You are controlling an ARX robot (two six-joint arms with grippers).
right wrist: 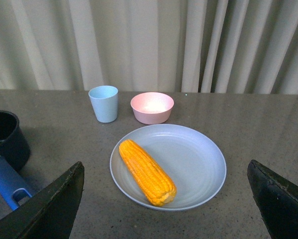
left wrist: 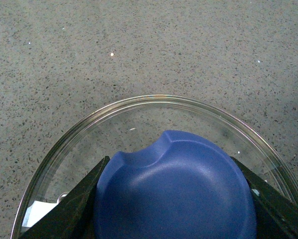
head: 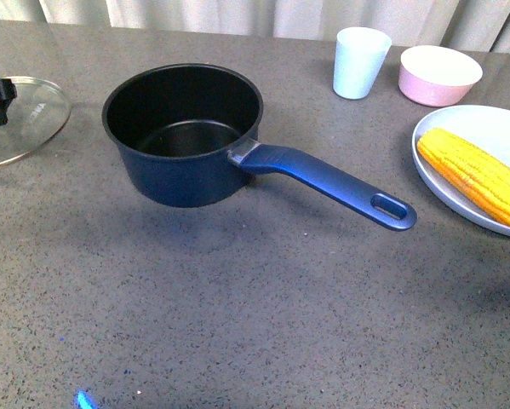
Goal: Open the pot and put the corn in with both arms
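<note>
Left hand (left wrist: 174,211) clamped on lid (head: 23,119) knob (left wrist: 178,184), lid left of the open pot (head: 182,136); a tilted release could clatter it on the surface (head: 237,324). Right hand (right wrist: 163,219) spread empty facing corn (right wrist: 146,172) on plate (right wrist: 198,159); cob may roll from the pinch.

A dark grey speckled stone-look worktop (head: 255,324) fills the scene — matte, evenly lit, shadows soft. Along its far edge hangs a pale cream pleated curtain (right wrist: 149,45), folds falling straight — and a small blue glint (head: 84,399) shows near the front edge.
</note>
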